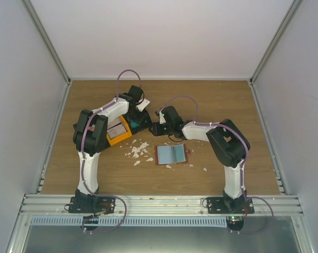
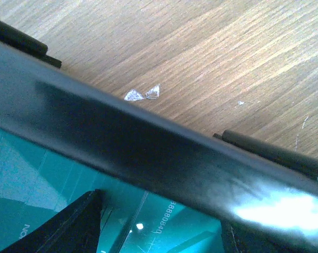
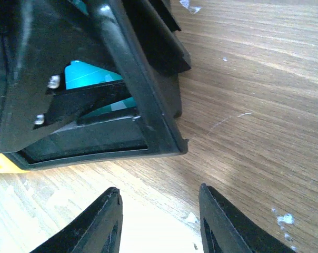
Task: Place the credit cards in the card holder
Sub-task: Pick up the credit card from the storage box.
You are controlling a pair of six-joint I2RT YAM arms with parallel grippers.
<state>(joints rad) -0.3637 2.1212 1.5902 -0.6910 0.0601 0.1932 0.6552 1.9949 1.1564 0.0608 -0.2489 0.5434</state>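
Teal credit cards lie in a black bin, and one also shows in the right wrist view. My left gripper is open, its fingers spread just above these cards inside the bin; in the top view it reaches down into the bin. A whitish card lies in the orange bin. The reddish-brown card holder lies open on the table, bluish inside. My right gripper is open and empty over bare wood, right beside the bin's corner; the top view shows it too.
Tiny white scraps lie scattered between the orange bin and the card holder; a few more lie right of the holder. Two scraps lie on the wood beyond the bin rim. Grey walls enclose the wooden table.
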